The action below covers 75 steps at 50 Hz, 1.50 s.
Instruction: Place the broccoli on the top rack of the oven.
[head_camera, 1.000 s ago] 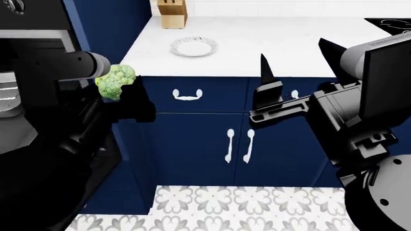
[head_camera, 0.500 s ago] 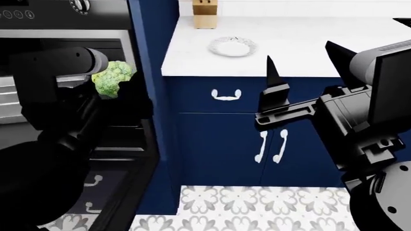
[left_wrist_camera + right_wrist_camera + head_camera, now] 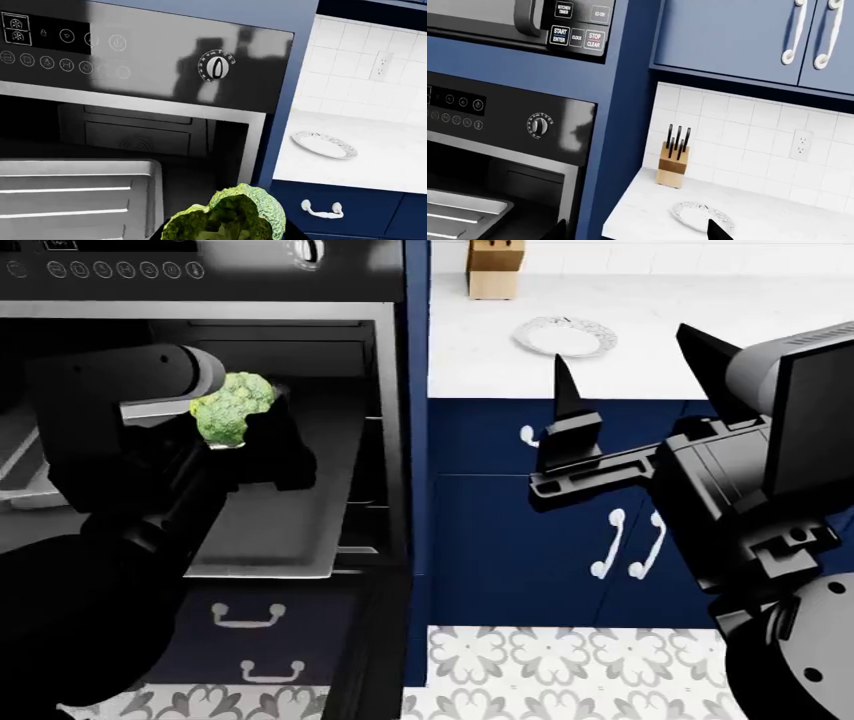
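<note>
Broccoli [image 3: 232, 406] gripped in left pincer [image 3: 254, 425], top rack [image 3: 73, 197] bare

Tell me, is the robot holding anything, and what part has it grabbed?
Yes. The left gripper holds the broccoli from below, probably by its stem, bumpy head up. The right gripper is open and holds nothing.
</note>
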Motion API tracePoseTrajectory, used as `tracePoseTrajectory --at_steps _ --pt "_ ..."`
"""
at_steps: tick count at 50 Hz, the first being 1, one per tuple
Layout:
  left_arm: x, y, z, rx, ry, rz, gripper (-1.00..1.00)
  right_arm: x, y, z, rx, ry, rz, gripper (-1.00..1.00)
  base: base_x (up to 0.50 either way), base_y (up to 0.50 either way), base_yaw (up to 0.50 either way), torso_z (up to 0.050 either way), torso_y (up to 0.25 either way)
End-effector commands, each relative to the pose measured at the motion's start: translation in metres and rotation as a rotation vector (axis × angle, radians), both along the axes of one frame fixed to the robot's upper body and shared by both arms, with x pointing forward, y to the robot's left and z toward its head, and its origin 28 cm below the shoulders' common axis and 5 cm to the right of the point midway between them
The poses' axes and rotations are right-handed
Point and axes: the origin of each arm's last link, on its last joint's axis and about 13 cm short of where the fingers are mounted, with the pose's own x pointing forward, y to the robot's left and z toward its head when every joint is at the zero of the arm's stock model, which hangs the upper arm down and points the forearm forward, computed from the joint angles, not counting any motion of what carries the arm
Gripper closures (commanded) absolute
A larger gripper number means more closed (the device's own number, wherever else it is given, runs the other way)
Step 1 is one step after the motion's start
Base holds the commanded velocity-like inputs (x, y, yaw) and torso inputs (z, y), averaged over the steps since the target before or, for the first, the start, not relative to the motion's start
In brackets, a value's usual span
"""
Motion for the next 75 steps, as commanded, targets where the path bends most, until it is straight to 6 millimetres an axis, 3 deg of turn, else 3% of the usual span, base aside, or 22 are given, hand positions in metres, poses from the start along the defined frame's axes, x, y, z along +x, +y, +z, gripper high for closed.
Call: tracePoseTrajectory --at_steps 1,44,50,75 --pt "0.0011 0.0008 -0.0011 -0.004 0.001 0.013 1.0 -0.0007 -0.0012 -0.0004 0.001 -0.003 -0.004 -1.0 -0.01 0.5 0.0 0.0 0.0" --pt "0.0072 -0.0002 -0.0061 -0.003 0.02 0.0 1.0 0.0042 -0.0039 -0.0049 0.031 0.02 -0.014 -1.0 -0.01 0.49 0.0 0.0 0.0" --pt "0.0073 -0.0003 -0.0067 -0.003 0.021 0.001 1.0 0.0037 -0.0059 -0.0054 0.113 0.04 -0.013 -1.0 0.0 0.02 0.0 0.0 0.0" --pt "0.0104 -0.0035 -0.0099 0.008 0.052 -0.016 1.0 0.0019 -0.0057 -0.009 0.079 0.038 -0.013 -1.0 0.21 0.01 0.0 0.0 0.001"
